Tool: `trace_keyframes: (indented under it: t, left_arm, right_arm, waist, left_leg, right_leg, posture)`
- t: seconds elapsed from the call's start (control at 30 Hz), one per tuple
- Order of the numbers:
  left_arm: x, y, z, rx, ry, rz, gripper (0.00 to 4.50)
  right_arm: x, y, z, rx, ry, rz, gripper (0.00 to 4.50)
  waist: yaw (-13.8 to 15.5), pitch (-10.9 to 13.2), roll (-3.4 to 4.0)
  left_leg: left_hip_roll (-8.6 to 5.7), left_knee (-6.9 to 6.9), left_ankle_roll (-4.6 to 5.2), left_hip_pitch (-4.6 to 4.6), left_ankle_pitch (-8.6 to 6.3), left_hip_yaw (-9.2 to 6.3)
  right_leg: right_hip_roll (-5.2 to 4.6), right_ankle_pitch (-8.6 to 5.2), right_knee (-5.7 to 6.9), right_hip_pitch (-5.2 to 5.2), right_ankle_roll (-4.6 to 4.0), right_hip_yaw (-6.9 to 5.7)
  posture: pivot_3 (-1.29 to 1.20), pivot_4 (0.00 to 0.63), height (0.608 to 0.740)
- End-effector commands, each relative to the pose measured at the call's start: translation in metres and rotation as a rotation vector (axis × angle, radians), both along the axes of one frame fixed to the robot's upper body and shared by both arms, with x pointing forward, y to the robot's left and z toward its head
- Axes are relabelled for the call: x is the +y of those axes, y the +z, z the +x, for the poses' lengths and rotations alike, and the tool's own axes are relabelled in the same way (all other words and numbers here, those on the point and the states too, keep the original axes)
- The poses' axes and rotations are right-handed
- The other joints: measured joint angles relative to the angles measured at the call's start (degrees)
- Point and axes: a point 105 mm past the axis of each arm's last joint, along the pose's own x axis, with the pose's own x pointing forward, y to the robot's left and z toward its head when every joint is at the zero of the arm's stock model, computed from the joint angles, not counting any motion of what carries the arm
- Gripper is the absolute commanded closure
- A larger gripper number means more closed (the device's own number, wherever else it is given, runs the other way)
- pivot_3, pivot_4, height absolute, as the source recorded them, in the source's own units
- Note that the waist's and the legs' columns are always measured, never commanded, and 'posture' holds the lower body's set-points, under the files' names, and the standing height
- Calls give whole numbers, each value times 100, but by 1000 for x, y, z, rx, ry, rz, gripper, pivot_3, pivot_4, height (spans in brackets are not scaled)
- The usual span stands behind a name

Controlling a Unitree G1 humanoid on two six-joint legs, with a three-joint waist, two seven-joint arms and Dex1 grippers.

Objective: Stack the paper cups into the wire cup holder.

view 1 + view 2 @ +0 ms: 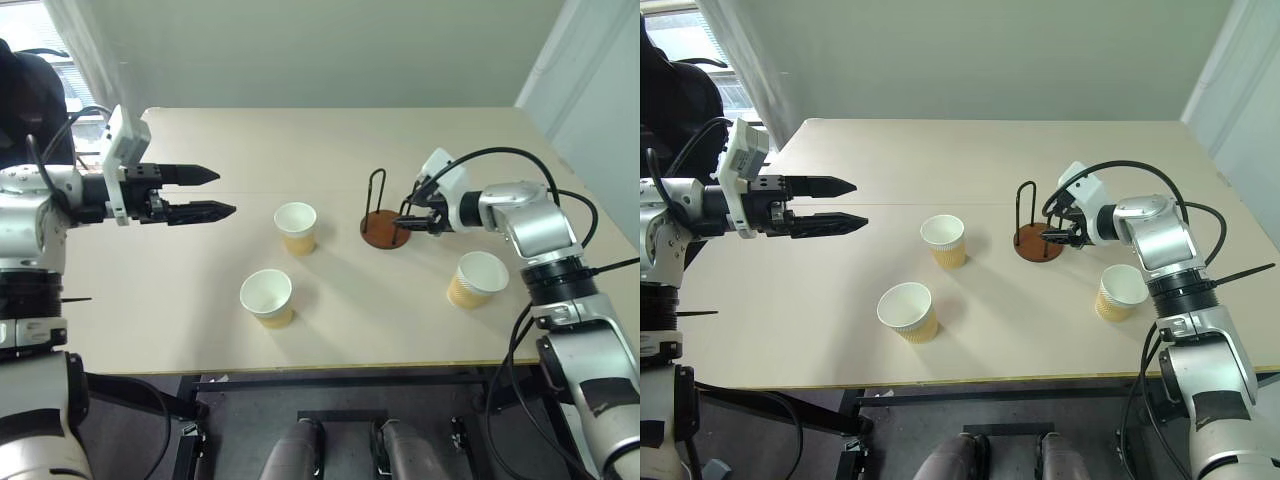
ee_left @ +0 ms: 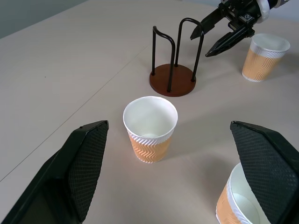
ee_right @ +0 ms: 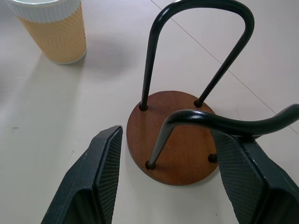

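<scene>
Three paper cups stand upright and apart on the beige table (image 1: pixel 200 330): one cup (image 1: pixel 296 228) near the middle of the frame, a second cup (image 1: pixel 267 297) below and slightly left of it toward the near edge, and a third cup (image 1: pixel 477 279) at lower right. The wire cup holder (image 1: pixel 384 221) stands empty just right of the middle cup, its reddish-brown disc flat on the table and its two black loops upright.

The right gripper (image 1: pixel 408 222) sits right at the holder's right side, its fingers partly open with nothing held. In the right wrist view the nearer loop and the disc (image 3: pixel 175 140) lie between the two fingers (image 3: pixel 93 182); one finger appears to reach under the loop's bent top, though contact cannot be told. The right arm comes in from the right of the frame, forearm angled left and slightly down.

The left gripper (image 1: pixel 215 193) hovers above the table at middle left, well apart from every cup, jaws wide and empty. Its arm lies nearly level, pointing right toward the middle cup, which shows between its fingers (image 2: pixel 79 168) in the left wrist view.
</scene>
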Motion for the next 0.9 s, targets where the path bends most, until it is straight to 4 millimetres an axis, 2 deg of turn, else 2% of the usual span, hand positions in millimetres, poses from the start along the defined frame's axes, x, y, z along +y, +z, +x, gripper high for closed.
trace_keyframes:
  t: [0.03, 0.6, 0.7, 0.9]
  left_arm:
    - [1, 15, -4, -55, -3, -5, 46]
    - [3, 16, -2, -57, 0, -1, 46]
    - [3, 15, -2, -55, 0, 1, 0]
    - [3, 15, -2, -55, 0, 4, 0]
  right_arm:
    - [4, 18, 1, -58, 20, 3, 1472]
    - [4, 5, 2, -12, -54, 21, 1472]
    - [3, 3, 4, -5, -81, 30, 2108]
    - [6, -4, 3, 6, -96, 40, 4254]
  waist:
    - [0, 0, 0]
    - [-1, 0, 0]
    - [0, 0, 0]
    - [0, 0, 0]
  left_leg:
    - [0, 0, 0, 0, 0, 0]
    - [0, 0, -1, 0, 0, 0]
    - [0, 0, -1, 0, 0, 0]
    - [0, 0, -3, 0, -1, 0]
  right_leg:
    - [0, 0, 0, 0, 0, 0]
    - [0, 0, 0, -1, 0, 0]
    - [0, 0, 0, -1, 0, 0]
    - [0, 0, 0, -1, 0, 0]
  posture:
    - [0, 150, 740]
    - [0, 150, 740]
    - [0, 150, 740]
    - [0, 150, 740]
